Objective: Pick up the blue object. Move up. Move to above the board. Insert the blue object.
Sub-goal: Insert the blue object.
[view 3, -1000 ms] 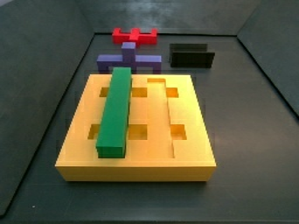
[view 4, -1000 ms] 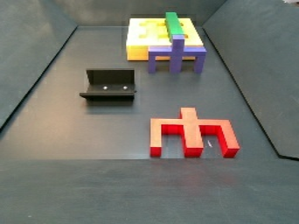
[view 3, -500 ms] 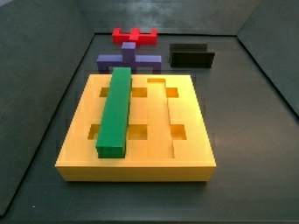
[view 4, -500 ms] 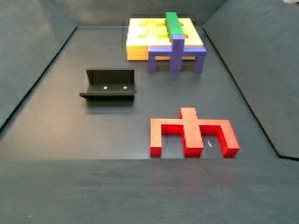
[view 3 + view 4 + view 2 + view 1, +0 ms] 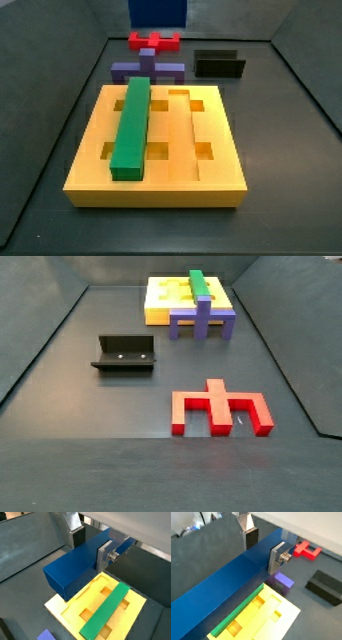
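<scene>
The blue object (image 5: pixel 218 587) is a long dark-blue bar held between my gripper's (image 5: pixel 263 548) fingers, high in the air. It also shows in a wrist view (image 5: pixel 77 567), where my gripper (image 5: pixel 89 548) is shut on it. Its lower end hangs at the upper edge of a side view (image 5: pixel 156 10), above the far end of the floor. The gripper itself is out of both side views. The yellow board (image 5: pixel 160 193) lies below, also in a wrist view (image 5: pixel 73 598), with a green bar (image 5: pixel 131 125) in one groove.
A lavender-purple block (image 5: pixel 147 68) stands just behind the board. A red piece (image 5: pixel 155 41) lies farther back. The black fixture (image 5: pixel 219 64) stands at the back right. Dark walls border the floor.
The blue object's end has come into a side view at its upper edge; it was out of view before. Nothing on the floor has moved.
</scene>
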### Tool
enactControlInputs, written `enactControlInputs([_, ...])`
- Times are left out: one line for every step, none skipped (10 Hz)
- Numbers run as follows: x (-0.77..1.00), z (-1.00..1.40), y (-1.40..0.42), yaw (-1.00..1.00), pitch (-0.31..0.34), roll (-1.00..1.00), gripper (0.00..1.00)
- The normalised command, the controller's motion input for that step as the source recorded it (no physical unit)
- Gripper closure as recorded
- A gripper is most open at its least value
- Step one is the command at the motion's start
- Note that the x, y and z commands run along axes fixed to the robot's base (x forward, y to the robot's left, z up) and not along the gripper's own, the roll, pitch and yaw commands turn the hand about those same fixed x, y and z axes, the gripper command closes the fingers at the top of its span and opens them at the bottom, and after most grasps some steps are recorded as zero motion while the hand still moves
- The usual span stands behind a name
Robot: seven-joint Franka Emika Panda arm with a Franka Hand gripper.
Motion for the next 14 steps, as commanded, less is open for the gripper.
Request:
enactControlInputs([-0.01, -0.82, -0.19, 0.01, -0.177, 0.16, 1.00])
enactControlInputs([0.00, -0.73, -0.15, 0.01, -0.126, 0.26, 1.00])
enactControlInputs([0.00, -0.83, 0.00, 0.03, -0.127, 0.16, 1.00])
enactControlInputs([0.00, -0.81, 0.10, 0.07, -0.187, -0.01, 1.00])
enactControlInputs([0.00, -0.77, 0.11, 0.14, -0.207, -0.07, 1.00])
enactControlInputs([0.01, -0.71, 0.09, 0.18, -0.197, -0.10, 1.00])
enactControlInputs([0.04, -0.70, 0.03, 0.20, -0.197, -0.09, 1.00])
enactControlInputs([0.23, -0.65, 0.00, 0.15, -0.100, 0.06, 1.00])
enactControlInputs([0.35, -0.57, -0.01, 0.13, -0.011, 0.20, 1.00])
enactControlInputs([0.35, -0.55, 0.00, 0.13, -0.003, 0.23, 1.00])
enactControlInputs([0.38, -0.50, 0.00, 0.11, 0.000, 0.24, 1.00])
enactControlInputs([0.40, -0.49, 0.00, 0.04, 0.009, 0.23, 1.00])
enactControlInputs([0.29, -0.43, 0.00, 0.00, 0.036, 0.23, 1.00])
enactControlInputs([0.12, -0.45, 0.00, 0.00, 0.000, 0.15, 1.00])
